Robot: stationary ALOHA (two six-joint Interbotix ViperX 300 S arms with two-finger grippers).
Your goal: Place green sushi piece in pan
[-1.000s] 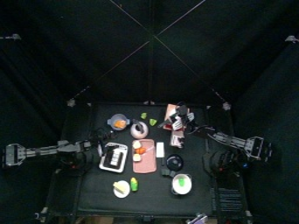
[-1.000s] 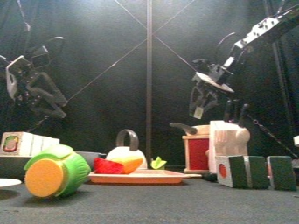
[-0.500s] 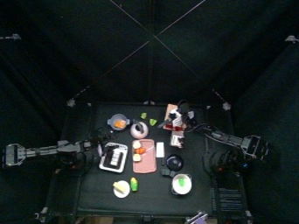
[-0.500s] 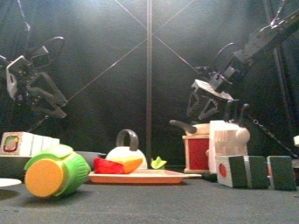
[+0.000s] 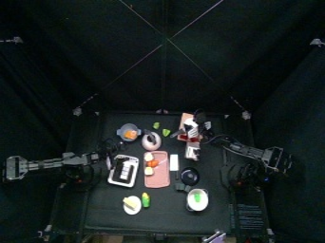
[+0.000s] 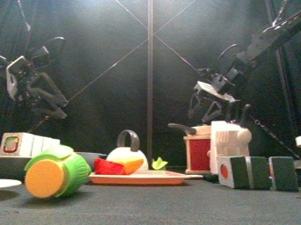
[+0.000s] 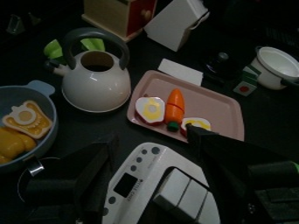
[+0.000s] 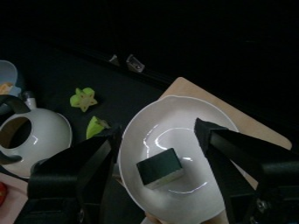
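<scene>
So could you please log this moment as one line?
right gripper: open over sushi piece in white bowl | left gripper: open, resting above white toy appliance

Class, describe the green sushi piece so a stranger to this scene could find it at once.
Start at the right gripper, held open above a white bowl. The bowl rests on a tan wooden box at the far side of the table. Inside it lies the green sushi piece: a dark green block, the only thing in the bowl, unlike the pale leafy greens outside beside the white kettle.

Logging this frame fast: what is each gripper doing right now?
Left gripper: open, holding nothing.
Right gripper: open, empty, above the green sushi piece in the white bowl.
</scene>
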